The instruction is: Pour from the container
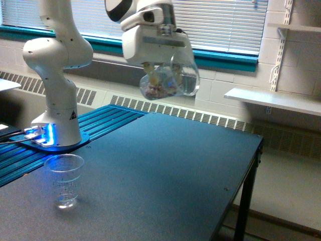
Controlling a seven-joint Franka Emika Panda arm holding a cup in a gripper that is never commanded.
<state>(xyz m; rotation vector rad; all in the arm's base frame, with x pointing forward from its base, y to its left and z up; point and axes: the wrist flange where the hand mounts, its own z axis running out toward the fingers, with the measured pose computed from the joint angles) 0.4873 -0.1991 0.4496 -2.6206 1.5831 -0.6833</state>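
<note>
The container (169,80), a small clear rounded vessel with pinkish-red candies lying in its lower side, hangs high above the dark table (165,175). It is tilted on its side with its mouth toward the exterior view's right. My gripper (161,72) is shut on the container from above; its fingers are mostly hidden behind the glass. A taller clear ridged plastic cup (64,181) stands upright near the table's front left, well below and to the left of the container.
The arm's white base (56,115) stands on blue rails (75,145) at the exterior view's left. A window with blinds and a radiator run along the back wall. A white shelf (273,100) sits at the right. The table's right edge drops off by a black leg (246,201).
</note>
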